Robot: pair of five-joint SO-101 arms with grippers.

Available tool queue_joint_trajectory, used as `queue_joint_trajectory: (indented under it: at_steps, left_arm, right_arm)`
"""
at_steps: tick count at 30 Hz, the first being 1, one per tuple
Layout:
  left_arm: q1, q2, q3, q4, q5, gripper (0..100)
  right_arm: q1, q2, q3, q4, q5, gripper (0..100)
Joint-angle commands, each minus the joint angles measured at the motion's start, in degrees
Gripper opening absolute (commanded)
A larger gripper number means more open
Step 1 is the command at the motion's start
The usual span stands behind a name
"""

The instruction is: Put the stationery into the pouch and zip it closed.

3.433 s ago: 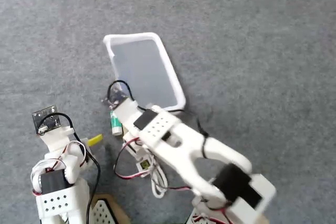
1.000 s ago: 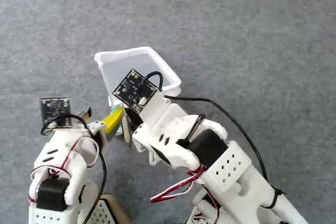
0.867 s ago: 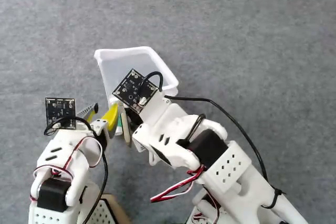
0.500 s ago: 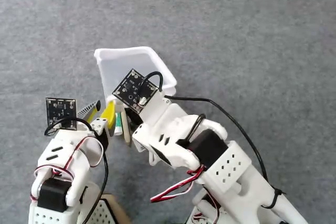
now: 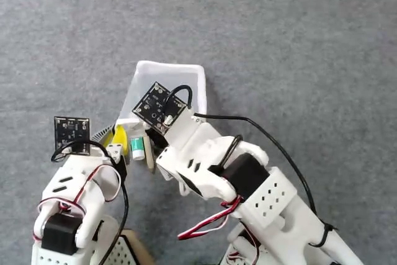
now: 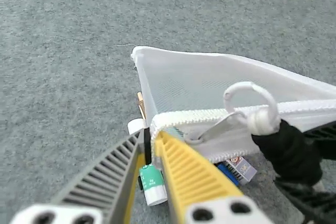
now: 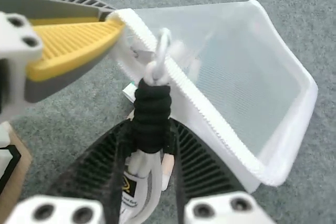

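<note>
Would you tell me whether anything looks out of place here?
Yes: the glue stick and a blue item lie on the table outside the pouch, under its raised edge, while the left gripper pinches that edge and the right gripper holds the zip pull.

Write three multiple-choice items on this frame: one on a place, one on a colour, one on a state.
1. Where is the green-and-white stick relative to the pouch?
A) inside it
B) on the table, outside it
C) on top of it

2. What colour is the zip pull held by the right pincer?
A) red
B) yellow
C) black

3. What is the left pincer doing?
A) shut on the pouch's corner
B) open over the table
C) shut on a pencil

Answers:
1 B: the stick rests on the grey cloth by the pouch's mouth.
2 C: a black cord sits between the fingers.
3 A: its grey and yellow fingers clamp the zip's end.
</note>
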Motion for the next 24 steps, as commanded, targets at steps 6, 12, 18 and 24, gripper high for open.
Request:
queue_joint_trajectory:
  at_steps: [6,12,18,24]
  left_arm:
    - [0.0,0.1,-4.0,1.5,0.2,3]
    - [0.0,0.1,-3.7,1.5,0.3,3]
    - [0.1,0.1,-3.7,1.5,0.4,3]
    - [0.0,0.1,-3.9,1.5,0.4,3]
  right_arm:
    - [11.1,-1.8,-0.9,4.4,0.8,1.1]
    - [17.8,-5.1,-0.7,5.5,0.8,1.1]
    - [21.5,-14.3,0.8,5.7,0.9,1.1]
    - [25.8,-21.0,7.1,5.7,0.9,1.1]
